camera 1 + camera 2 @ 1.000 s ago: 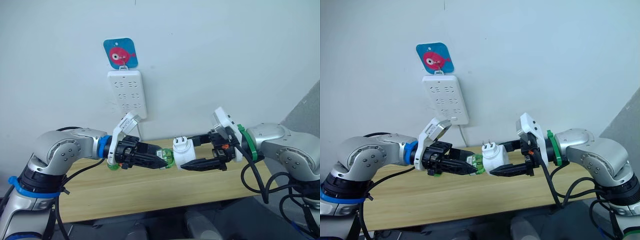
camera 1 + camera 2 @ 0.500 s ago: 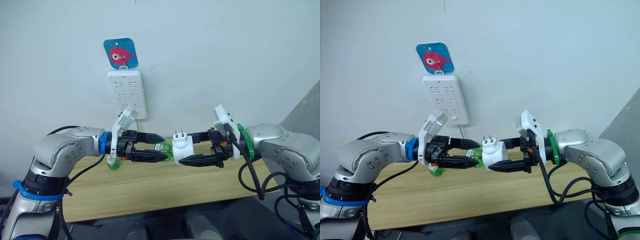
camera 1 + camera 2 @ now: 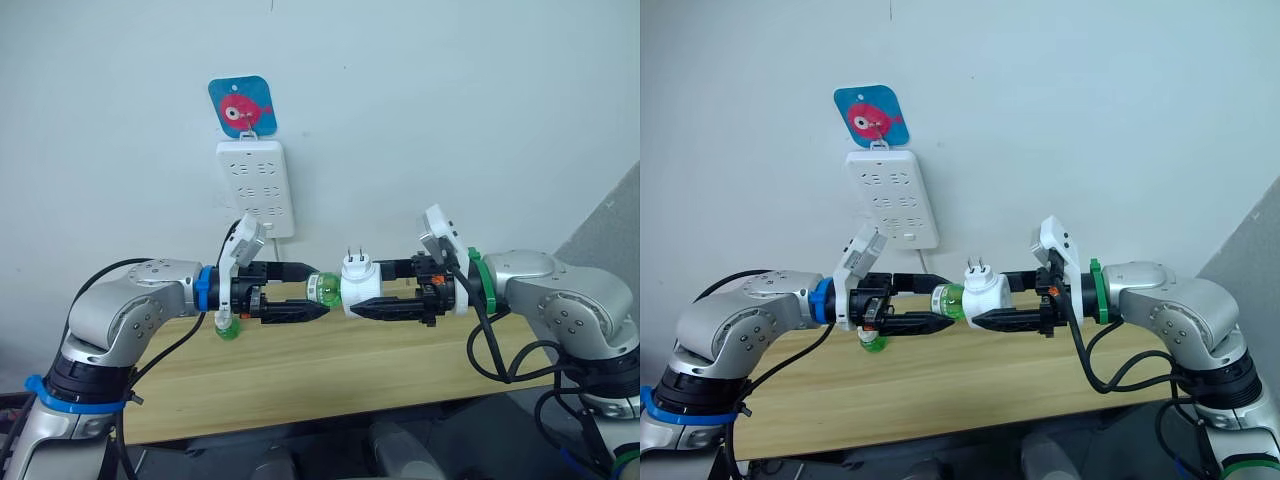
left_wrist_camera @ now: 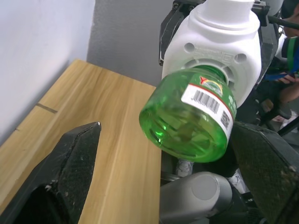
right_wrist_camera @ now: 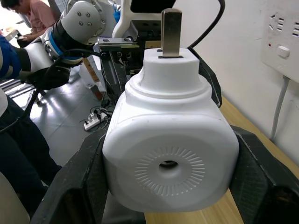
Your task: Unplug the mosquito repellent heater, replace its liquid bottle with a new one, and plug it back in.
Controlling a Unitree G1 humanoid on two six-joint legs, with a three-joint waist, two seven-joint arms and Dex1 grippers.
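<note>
So your right gripper (image 3: 368,297) clamps the mosquito repellent heater (image 3: 358,290) | left gripper (image 3: 312,292) spread wide around its green bottle (image 3: 325,290), not touching | both above the bench (image 3: 300,375)

Wooden table (image 3: 330,375): light, pale-grained top with a thin dark seam running along its length near the wall side, set against a white wall (image 3: 450,110). Contents on the surface: one small green bottle (image 3: 227,328), standing upright toward the robot's left end of the top, close to the wall edge; its upper part is hidden behind the arm in front of it, so its cap cannot be made out. The remaining visible surface shows plain wood grain.
</note>
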